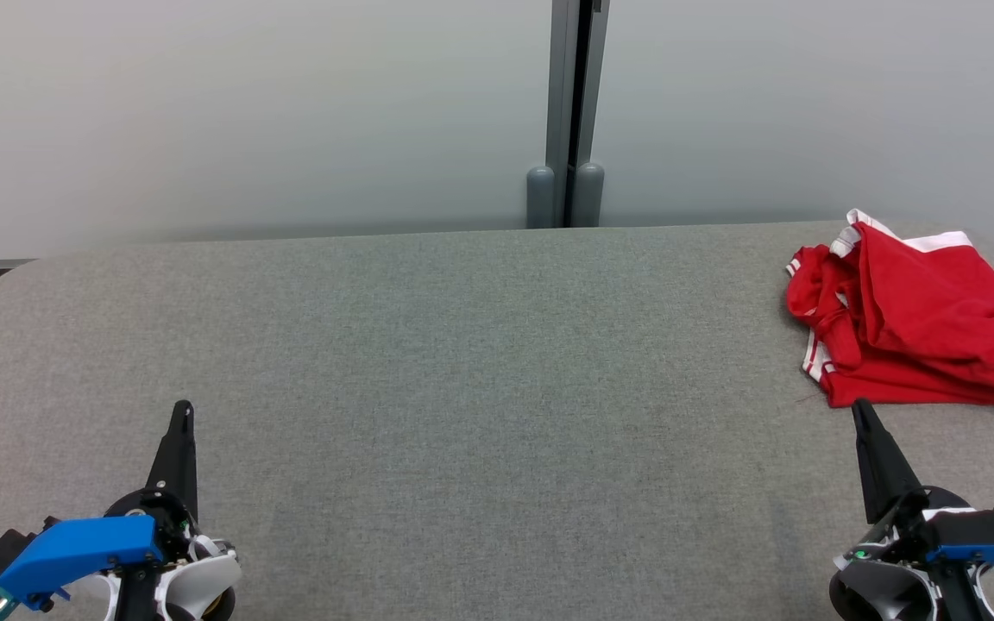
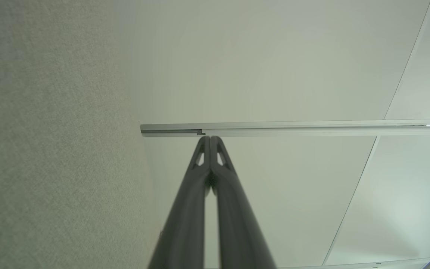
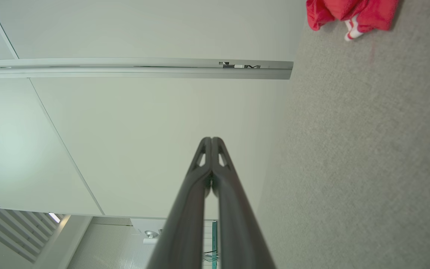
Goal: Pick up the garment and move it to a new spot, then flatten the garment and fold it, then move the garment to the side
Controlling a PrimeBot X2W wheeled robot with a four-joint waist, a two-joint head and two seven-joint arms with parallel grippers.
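A crumpled red garment [image 1: 920,315] with white stripes lies in a heap at the far right of the grey table [image 1: 480,362]. The right wrist view catches a corner of the garment [image 3: 349,15] at its top edge. My right gripper [image 1: 859,412] is shut and empty, its tip just in front of the garment's near edge. The same right gripper [image 3: 211,140] shows its fingertips pressed together. At the lower left, my left gripper [image 1: 183,410] is shut and empty over bare table, far from the garment. The left gripper [image 2: 210,139] likewise has its tips closed.
A pale wall runs behind the table, with a grey vertical post [image 1: 573,112] at its middle. The table's rounded corners lie at the far left and far right, and the garment sits close to the right edge.
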